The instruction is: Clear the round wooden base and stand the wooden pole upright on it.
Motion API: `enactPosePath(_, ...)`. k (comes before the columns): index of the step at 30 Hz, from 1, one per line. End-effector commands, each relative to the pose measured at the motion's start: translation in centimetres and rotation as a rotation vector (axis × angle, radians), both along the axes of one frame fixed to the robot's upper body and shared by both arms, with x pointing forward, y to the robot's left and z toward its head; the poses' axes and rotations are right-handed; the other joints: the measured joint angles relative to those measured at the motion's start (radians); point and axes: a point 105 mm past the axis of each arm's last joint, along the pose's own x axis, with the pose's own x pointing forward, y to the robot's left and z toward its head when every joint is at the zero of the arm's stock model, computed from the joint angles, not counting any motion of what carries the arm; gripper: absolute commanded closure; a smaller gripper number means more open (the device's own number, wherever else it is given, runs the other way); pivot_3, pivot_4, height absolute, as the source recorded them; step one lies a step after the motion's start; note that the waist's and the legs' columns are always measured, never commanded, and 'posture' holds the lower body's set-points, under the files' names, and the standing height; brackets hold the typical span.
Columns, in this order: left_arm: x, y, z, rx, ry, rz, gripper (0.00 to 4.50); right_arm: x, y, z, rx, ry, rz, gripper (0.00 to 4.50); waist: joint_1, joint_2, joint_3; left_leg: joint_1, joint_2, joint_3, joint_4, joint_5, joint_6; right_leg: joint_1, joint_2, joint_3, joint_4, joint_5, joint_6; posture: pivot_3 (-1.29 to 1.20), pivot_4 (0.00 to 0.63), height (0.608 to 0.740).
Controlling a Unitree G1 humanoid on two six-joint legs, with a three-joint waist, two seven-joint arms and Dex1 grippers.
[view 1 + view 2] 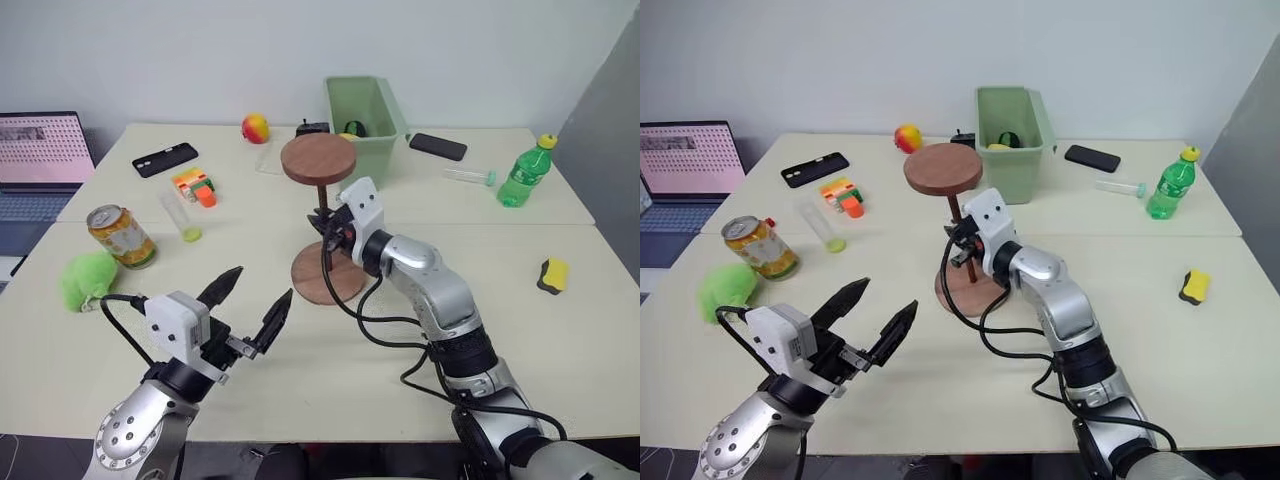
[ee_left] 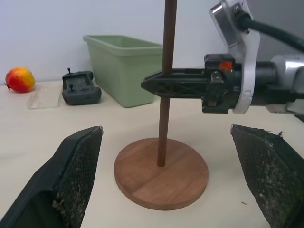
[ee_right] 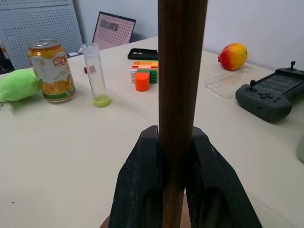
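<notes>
**Pole seated on base, right tool pinching the shaft**

Left eye view. Right tool [image 1: 326, 228] pressed onto the shaft of the wooden pole [image 1: 321, 196], partway up; pole upright, fixed disc at the top, lower end planted at the centre of the round wooden base [image 1: 322, 281]. Base flat on the table [image 1: 560, 330], nothing else on it. Left tool [image 1: 250, 302] spread, holding nothing, nearer the viewer and well apart from the base. For a clean finish: keep the shaft plumb, confirm the foot sits in the centre hole, then part the fingers gently with no sideways drag, since the heavy top probably makes the pole easy to tip.

Right eye view. Pale, smooth table, seemingly two tops butted together. Soda can [image 1: 757, 246] and green plush [image 1: 722, 290] to the left; black phone [image 1: 814, 169], orange-and-green bricks [image 1: 842, 194], clear tube [image 1: 821, 226]; green bin [image 1: 1012, 127] behind the pole; green bottle [image 1: 1169, 184] and yellow sponge [image 1: 1193, 286] to the right. Laptop [image 1: 695, 160] at far left, plain pale wall behind.

Left wrist view. Lower pole end meeting the base at mid-disc; no visible lean. Black controller [image 2: 80, 88] and peach-like fruit [image 2: 20, 79] beyond.

Right wrist view. Both fingers flat against the shaft, one either side.
</notes>
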Motion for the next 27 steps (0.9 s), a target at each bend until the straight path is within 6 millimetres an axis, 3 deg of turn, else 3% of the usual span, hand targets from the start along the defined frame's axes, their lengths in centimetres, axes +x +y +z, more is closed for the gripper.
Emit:
enactPosePath(1, -0.2, -0.2, 0.8, 0.004, -0.048, -0.008, 0.0, -0.5, 0.0, -4.4, -0.078, 0.192, 0.002, 4.23, 0.0, 0.002, 0.001, -0.002, 0.0, 0.0, 0.0, 0.0, 0.0, -0.002, 0.0, 0.0, 0.0, 0.0, 0.0, 0.0, 0.15, 0.74)
enactPosePath(14, 0.1, -0.2, 0.9, 0.006, -0.049, -0.006, 0.0, -0.7, 0.5, -4.0, -0.077, 0.183, 0.019, 4.23, -0.004, 0.003, 0.003, -0.003, 0.0, 0.0, -0.001, -0.001, 0.0, -0.004, 0.0, 0.0, 0.0, 0.0, 0.0, 0.0, 0.15, 0.74)
enactPosePath(16, 0.0, -0.2, 0.9, 0.007, -0.046, -0.007, 0.0, -0.9, 0.5, -3.9, -0.073, 0.179, 0.036, 3.52, -0.004, 0.003, 0.003, -0.003, 0.0, 0.0, -0.001, -0.001, 0.0, -0.004, 0.0, 0.0, 0.0, 0.0, 0.0, 0.0, 0.15, 0.74)
enactPosePath(19, -0.1, -0.3, 0.9, 0.006, -0.043, -0.011, 0.0, -1.1, 0.3, -3.7, -0.071, 0.176, 0.043, 2.81, -0.002, 0.0, 0.019, -0.005, 0.0, 0.0, 0.0, -0.001, 0.0, -0.004, 0.0, -0.001, 0.0, 0.0, 0.0, 0.0, 0.15, 0.74)
enactPosePath(23, -0.1, -0.3, 0.9, 0.006, -0.042, -0.013, 0.0, -1.0, 0.1, -3.2, -0.068, 0.172, 0.047, 1.85, -0.002, -0.001, 0.022, -0.029, -0.001, 0.002, 0.006, 0.002, -0.004, -0.03, 0.0, 0.001, 0.009, 0.002, 0.002, 0.0, 0.15, 0.74)
enactPosePath(27, 0.2, -0.3, 0.9, 0.006, -0.042, -0.019, 0.0, -1.0, 0.0, -2.9, -0.063, 0.171, 0.045, 1.09, -0.001, -0.001, 0.022, -0.038, 0.001, 0.002, 0.007, 0.003, -0.005, -0.038, 0.0, -0.001, 0.011, 0.002, 0.002, 0.0, 0.15, 0.74)
